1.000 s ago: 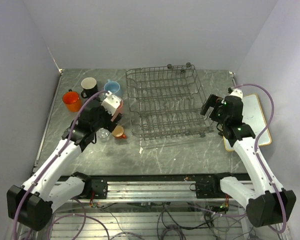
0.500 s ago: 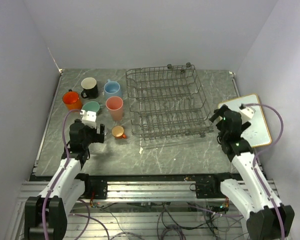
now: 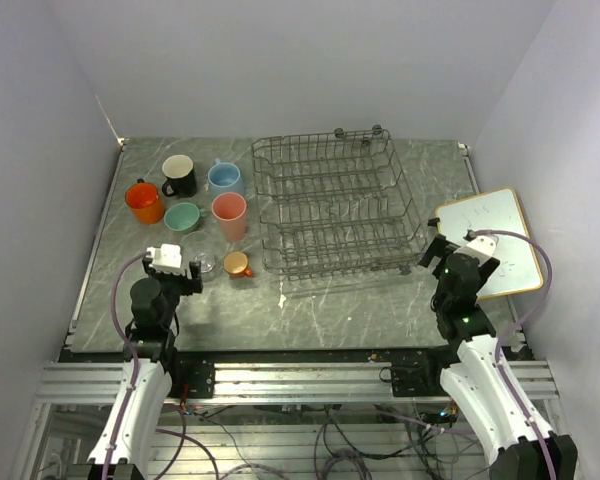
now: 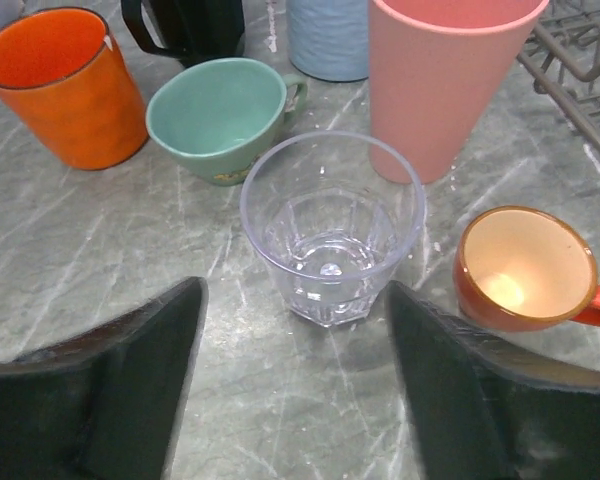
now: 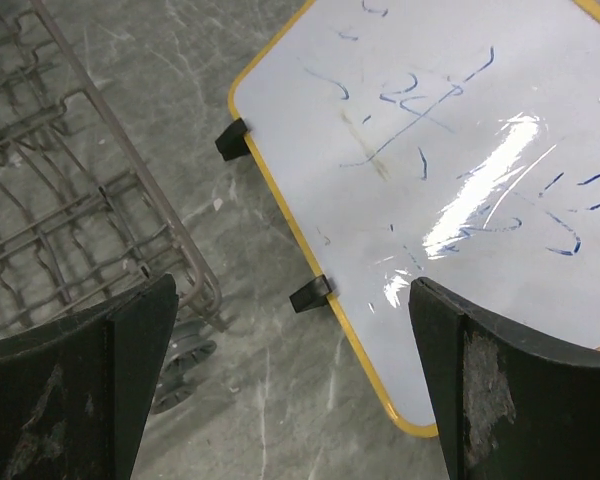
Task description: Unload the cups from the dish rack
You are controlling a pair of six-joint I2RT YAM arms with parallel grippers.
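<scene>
Seven cups point(image 3: 229, 216) stand on the table point(image 3: 380, 300) left of the dish rack point(image 3: 330, 205), which appears empty from above. Left gripper point(image 4: 294, 300): jaws apart, empty, just near of the clear glass point(image 4: 330, 225). Right gripper point(image 5: 290, 300): jaws apart, empty, beside the whiteboard point(image 5: 460, 150). Hazard: forward drift of the left arm would knock the glass over.
</scene>
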